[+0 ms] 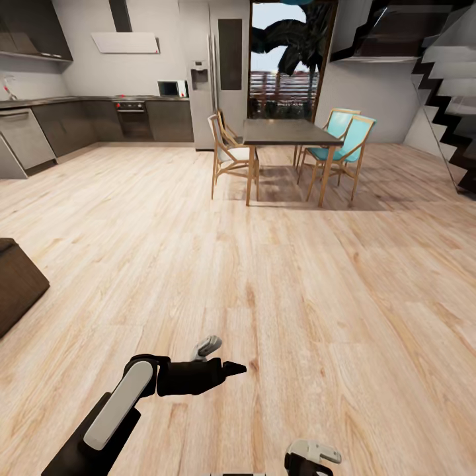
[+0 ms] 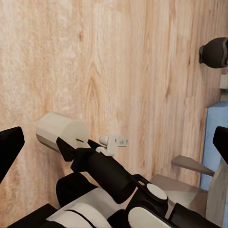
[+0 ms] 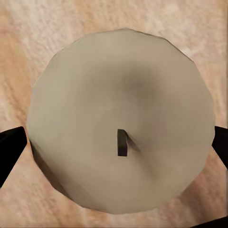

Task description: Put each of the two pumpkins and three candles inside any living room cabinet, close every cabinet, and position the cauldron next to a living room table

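Note:
A stubby beige candle (image 3: 118, 118) with a dark wick sits between the black fingertips of my right gripper (image 3: 114, 142), which is shut on it above the wood floor. The left wrist view shows the same candle (image 2: 59, 129) from the side, held in the right gripper (image 2: 71, 147). My left gripper (image 1: 221, 357) hovers low over the floor, open, with nothing between its fingers (image 2: 9, 147). In the head view my right gripper (image 1: 311, 456) is at the bottom edge. The pumpkins, the cauldron and the low table are out of view.
A dark-topped dining table (image 1: 287, 131) with wooden and teal chairs (image 1: 340, 149) stands ahead, the kitchen counters (image 1: 79, 116) behind it at left. Stairs (image 1: 449, 112) rise at right. A dark-brown furniture corner (image 1: 16, 284) juts in at left; I cannot tell whether it is the cabinet.

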{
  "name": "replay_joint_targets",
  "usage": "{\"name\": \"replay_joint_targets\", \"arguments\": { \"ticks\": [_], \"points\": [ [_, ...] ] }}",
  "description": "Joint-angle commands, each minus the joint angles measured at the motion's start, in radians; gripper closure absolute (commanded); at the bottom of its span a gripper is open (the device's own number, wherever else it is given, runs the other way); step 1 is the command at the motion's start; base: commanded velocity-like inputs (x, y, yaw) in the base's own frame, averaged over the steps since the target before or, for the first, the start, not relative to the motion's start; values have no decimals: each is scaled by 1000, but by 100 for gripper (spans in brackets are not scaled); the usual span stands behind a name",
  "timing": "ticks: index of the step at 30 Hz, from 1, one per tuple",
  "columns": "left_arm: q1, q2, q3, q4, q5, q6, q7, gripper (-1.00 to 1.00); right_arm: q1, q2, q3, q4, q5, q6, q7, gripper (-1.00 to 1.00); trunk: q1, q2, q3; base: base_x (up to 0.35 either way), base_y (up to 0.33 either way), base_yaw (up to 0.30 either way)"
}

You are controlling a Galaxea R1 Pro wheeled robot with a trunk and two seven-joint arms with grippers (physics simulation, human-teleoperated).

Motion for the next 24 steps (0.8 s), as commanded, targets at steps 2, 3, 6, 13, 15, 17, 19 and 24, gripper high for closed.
{"name": "replay_joint_targets", "arguments": {
  "ticks": [2, 3, 6, 13, 15, 17, 19, 24],
  "points": [
    [-1, 1, -1, -1, 10, 0, 10, -100, 0, 0, 9, -3, -10, -2, -4, 100, -8, 14, 6, 0, 0, 0],
    [-1, 1, -1, -1, 10, 0, 10, -100, 0, 0, 10, -2, -10, 0, -4, 100, -12, 21, 9, 0, 0, 0],
    [-1, 1, -1, -1, 10, 0, 10, -100, 0, 1, 9, -8, -10, 41, -15, 100, -23, 42, 18, 0, 0, 0],
    [-1, 1, 0, -1, 10, 0, 10, -100, -6, -13, 4, -168, -16, 354, -131, 100, -50, 91, 40, 0, 0, 0],
    [-1, 1, 0, -1, 10, 0, 10, -100, -6, -20, 2, -291, -18, 466, -222, 100, -58, 105, 46, 0, 0, 0],
    [-1, 2, 0, -1, 10, 0, 10, -100, -6, -23, -14, -415, -19, 559, -319, 100, -65, 119, 53, 0, 0, 0],
    [-1, 3, 1, -1, 10, 0, 10, -100, -6, -23, -43, -531, -19, 636, -398, 100, -73, 133, 59, 0, 0, 0],
    [-1, 5, 0, -1, 10, 0, 10, -100, -6, -21, -70, -739, -18, 770, -491, 100, -92, 168, 74, 0, 0, 0]
  ]
}}
